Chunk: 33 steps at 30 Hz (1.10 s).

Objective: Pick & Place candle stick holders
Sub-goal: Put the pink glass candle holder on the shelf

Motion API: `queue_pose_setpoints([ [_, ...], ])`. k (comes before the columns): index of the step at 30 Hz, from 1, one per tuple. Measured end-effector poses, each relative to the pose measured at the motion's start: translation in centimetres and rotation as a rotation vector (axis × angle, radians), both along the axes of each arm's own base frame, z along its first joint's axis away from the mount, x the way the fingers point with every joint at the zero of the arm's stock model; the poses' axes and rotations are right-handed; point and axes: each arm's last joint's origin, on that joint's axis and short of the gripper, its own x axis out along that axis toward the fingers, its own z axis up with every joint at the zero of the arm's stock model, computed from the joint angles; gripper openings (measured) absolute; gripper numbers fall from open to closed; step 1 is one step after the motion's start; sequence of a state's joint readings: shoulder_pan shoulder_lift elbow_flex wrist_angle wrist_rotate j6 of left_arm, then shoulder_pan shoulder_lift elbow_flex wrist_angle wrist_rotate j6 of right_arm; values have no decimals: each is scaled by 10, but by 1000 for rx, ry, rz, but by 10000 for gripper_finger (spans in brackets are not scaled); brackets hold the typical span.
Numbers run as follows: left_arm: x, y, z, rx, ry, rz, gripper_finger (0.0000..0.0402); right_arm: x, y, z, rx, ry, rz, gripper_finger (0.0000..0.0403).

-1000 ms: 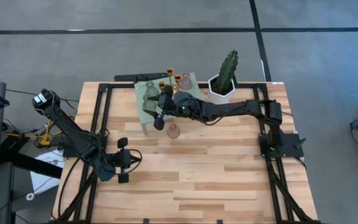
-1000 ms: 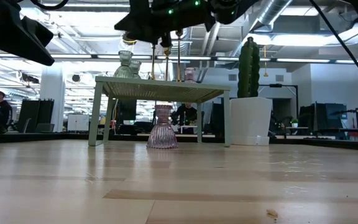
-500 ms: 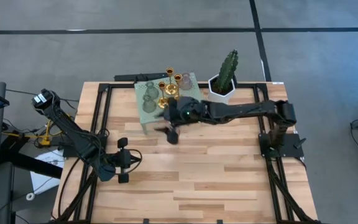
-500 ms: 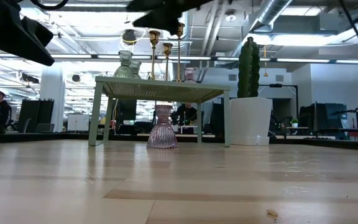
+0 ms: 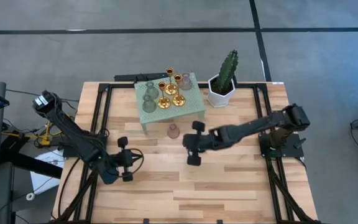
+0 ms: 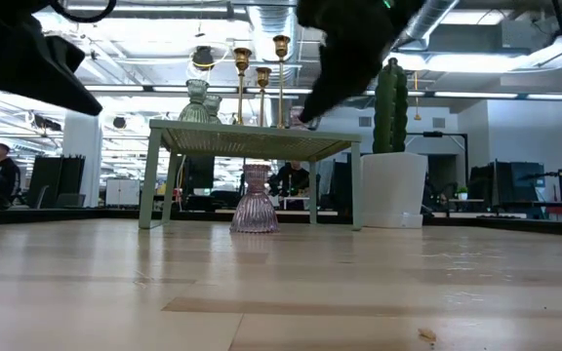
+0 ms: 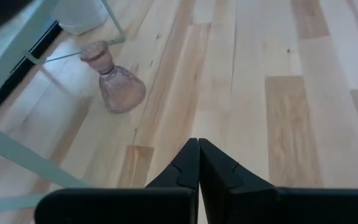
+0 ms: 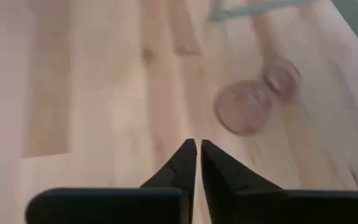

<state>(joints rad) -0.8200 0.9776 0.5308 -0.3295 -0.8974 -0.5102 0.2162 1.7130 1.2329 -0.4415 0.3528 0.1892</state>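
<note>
While six of the candle stick holders stand on the small pale-green stand (image 5: 191, 102) at the far side of the tabletop (image 5: 229, 180), one translucent pink holder (image 5: 173, 130) sits apart on the wood just in front of the stand, upright on its ribbed round base. On the stand are three gold holders (image 5: 169, 93), two grey-green glass holders (image 5: 148, 99) and a second pink holder (image 5: 186, 81), close together; a white hexagonal cactus pot (image 5: 219, 90) stands just beside the stand.

The right tool (image 5: 194, 144) hangs above the wood near the lone pink holder, its fingers pressed together and empty, as its wrist view shows. The left tool (image 5: 124, 160) waits near the left edge of the tabletop, also closed on nothing.

The pink holder looks like ribbed glass: rigid, probably light, smooth enough to slip and breakable if knocked over. Its bulbous base is likely too wide and curved for a sure pinch, so the narrow neck under the flared rim (image 7: 92, 53) seems the best place to take hold, with the fingers opened first and closed gently.
</note>
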Motion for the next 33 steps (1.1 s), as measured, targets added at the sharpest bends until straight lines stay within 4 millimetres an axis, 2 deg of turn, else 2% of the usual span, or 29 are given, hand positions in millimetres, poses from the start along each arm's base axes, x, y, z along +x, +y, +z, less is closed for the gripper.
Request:
queue_pose_setpoints([
  [3,2,-1,-3,15,10,4,2,-12,11,-21,-37,-91,-68,4],
  [7,2,-1,-3,32,-4,24,2,-23,20,-52,22,-304,-70,3],
  [12,2,-1,-3,37,-11,31,2,-32,16,-90,66,-600,-103,2],
  [17,2,-1,-3,36,-12,31,2,-35,12,-129,32,-645,-99,2],
  [21,2,-1,-3,38,-13,29,2,-25,9,-154,47,-634,-82,3],
  [27,3,-1,-2,34,-15,30,2,-1,-2,-171,145,-606,2,1],
  [30,3,-2,-2,34,-16,30,2,5,-8,-167,230,-616,16,1],
  [33,3,-2,-2,34,-16,30,2,7,-13,-161,261,-581,124,1],
])
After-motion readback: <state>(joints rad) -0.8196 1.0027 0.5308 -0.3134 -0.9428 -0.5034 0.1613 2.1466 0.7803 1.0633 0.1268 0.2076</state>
